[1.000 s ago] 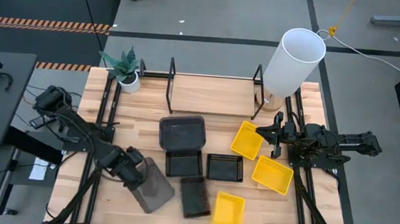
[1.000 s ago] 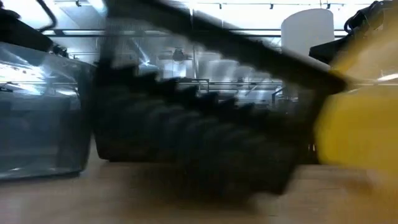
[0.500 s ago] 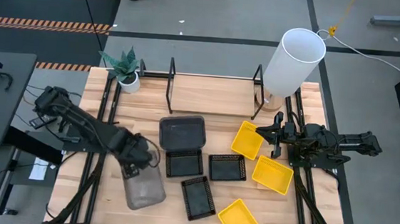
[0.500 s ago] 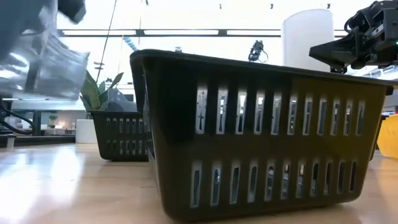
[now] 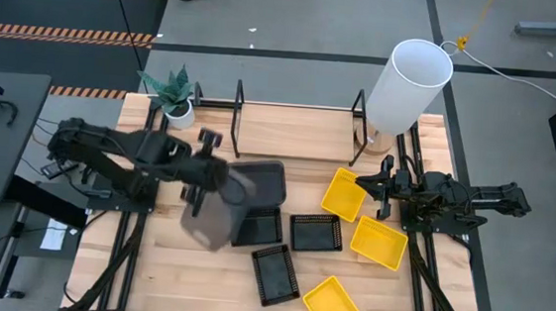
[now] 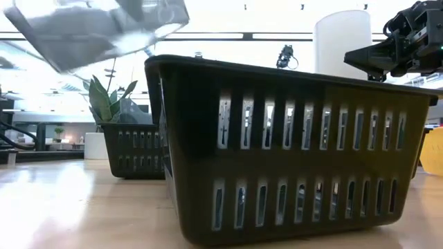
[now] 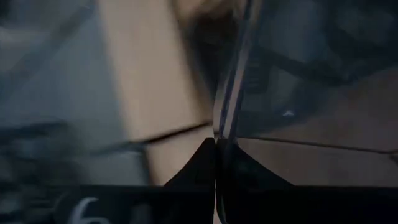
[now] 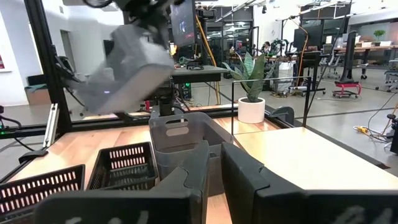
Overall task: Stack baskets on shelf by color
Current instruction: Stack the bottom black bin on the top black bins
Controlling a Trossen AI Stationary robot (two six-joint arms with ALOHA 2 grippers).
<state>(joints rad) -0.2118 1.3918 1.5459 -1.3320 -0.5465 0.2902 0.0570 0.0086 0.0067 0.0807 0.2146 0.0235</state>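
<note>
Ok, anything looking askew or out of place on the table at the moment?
The grey basket in the shut left gripper hangs tilted in the air, above the table. One black mesh basket and one yellow basket lie skewed near the front edge. The shelf holds no baskets.

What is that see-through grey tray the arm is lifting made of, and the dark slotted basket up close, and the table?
The lifted grey basket looks like translucent, smooth plastic: light passes through its walls. The black mesh basket seems moulded plastic with a slight sheen and even slots. The table looks like light wooden planks with visible seams, possibly butcher-block.
</note>
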